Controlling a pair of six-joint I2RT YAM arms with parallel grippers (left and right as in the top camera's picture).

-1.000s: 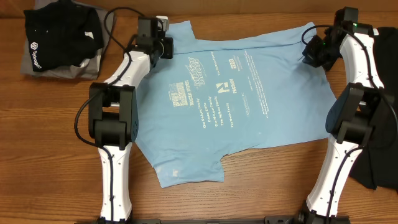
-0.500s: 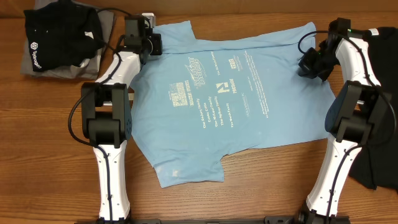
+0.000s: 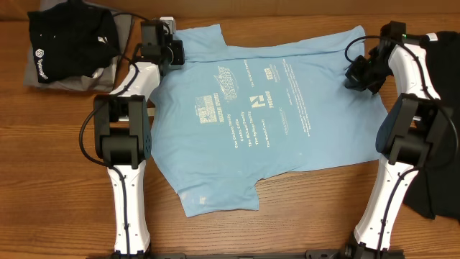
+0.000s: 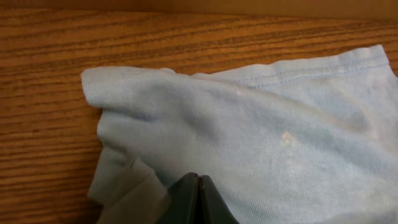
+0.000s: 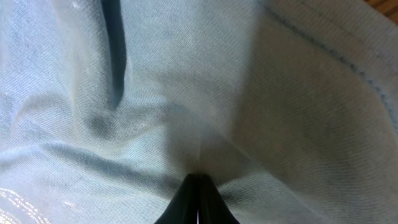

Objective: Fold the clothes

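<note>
A: Wooden table [image 3: 287, 208], brown grain, fills the overhead view. What lies on it?

B: Mostly a light blue T-shirt [image 3: 244, 144], spread flat across the middle of the frame, white print facing up. One sleeve reaches toward the upper left and another toward the lower centre. The hem runs along the upper right.

A: And the other clothes?

B: A folded black shirt [image 3: 68, 39] sits in the upper left corner on top of a grey shirt [image 3: 43, 79], well apart from the blue one. A dark cloth [image 3: 442, 187] shows at the right edge, partly behind the right arm.

A: Where are the arms?

B: Both reach to the top of the frame. The left gripper [image 3: 172, 52] is on the upper left sleeve and the right gripper [image 3: 357, 72] is on the upper right edge of the T-shirt.

A: How do the jaws stand?

B: Both pairs are pressed together on blue fabric. In the left wrist view the fingers [image 4: 186, 196] meet over the sleeve, near its corner. In the right wrist view, creases in the cloth run into the closed tips beside a stitched hem.
</note>
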